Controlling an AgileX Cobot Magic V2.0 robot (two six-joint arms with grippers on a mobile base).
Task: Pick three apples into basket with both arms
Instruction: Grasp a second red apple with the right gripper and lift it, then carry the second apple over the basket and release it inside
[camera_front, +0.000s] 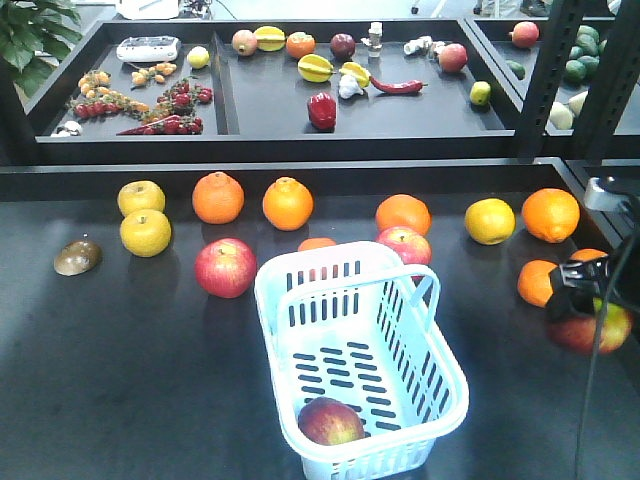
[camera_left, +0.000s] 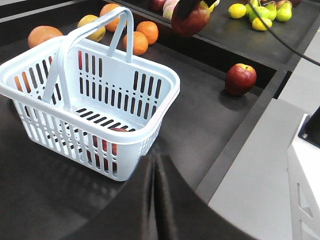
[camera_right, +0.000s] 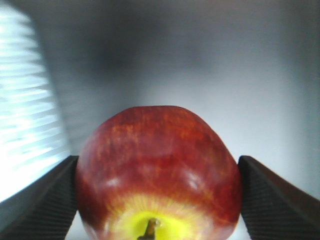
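The basket (camera_front: 290, 405) stands mid-surface (camera_front: 120, 390). Its raised handle (camera_front: 352, 292) crosses the far half of the mouth. The near half is open from above, though the apple in the basket (camera_front: 330, 421) fills the near left corner. The surface is bare in front and to the left of the basket. A rear apple (camera_front: 404, 245) and a half-hidden orange (camera_front: 317, 243) crowd the far rim, and a left apple (camera_front: 225, 267) lies near the far left corner. On the right, a bare strip separates the basket from the right gripper (camera_front: 578, 300). The gripper is clamped around a held apple (camera_front: 592, 330), with a small orange (camera_front: 536, 282) just beside it.
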